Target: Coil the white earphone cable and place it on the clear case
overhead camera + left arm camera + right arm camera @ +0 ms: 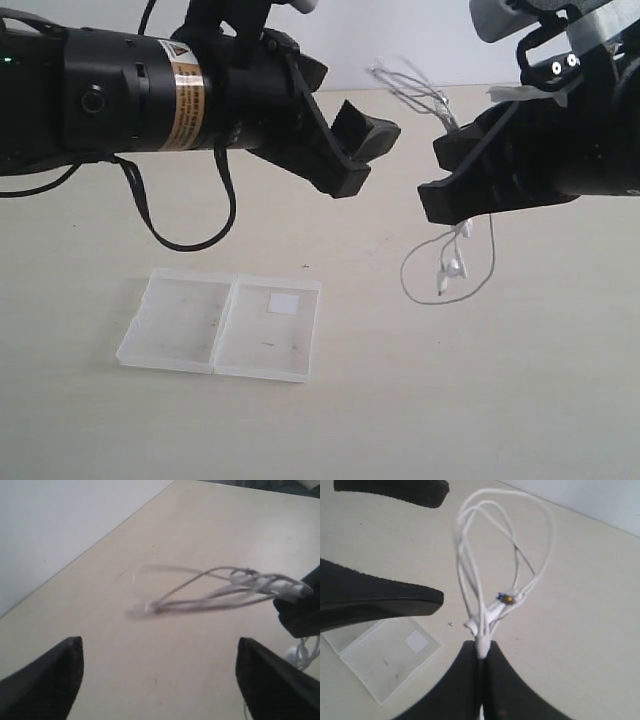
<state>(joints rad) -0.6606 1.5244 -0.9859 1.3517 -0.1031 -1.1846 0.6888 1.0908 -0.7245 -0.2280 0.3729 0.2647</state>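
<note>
The white earphone cable [485,555] is bunched into several long loops, and my right gripper [481,651] is shut on the base of the bundle. In the exterior view the loops [412,85] stick up behind that gripper [438,178], while the earbuds [453,266] and a slack loop hang below it above the table. My left gripper [362,160] hovers open just left of the right one, its fingers [47,682] spread wide and nothing between them, facing the loops [215,587]. The clear case [220,325] lies open and flat on the table, below the left gripper, with its white sticker [284,304] on the right half.
A black robot cable [190,235] droops from the left arm above the case. The pale table [420,400] ends at a white wall [60,525] behind the arms. The case [380,655] also shows in the right wrist view, under the left gripper's fingers [380,600].
</note>
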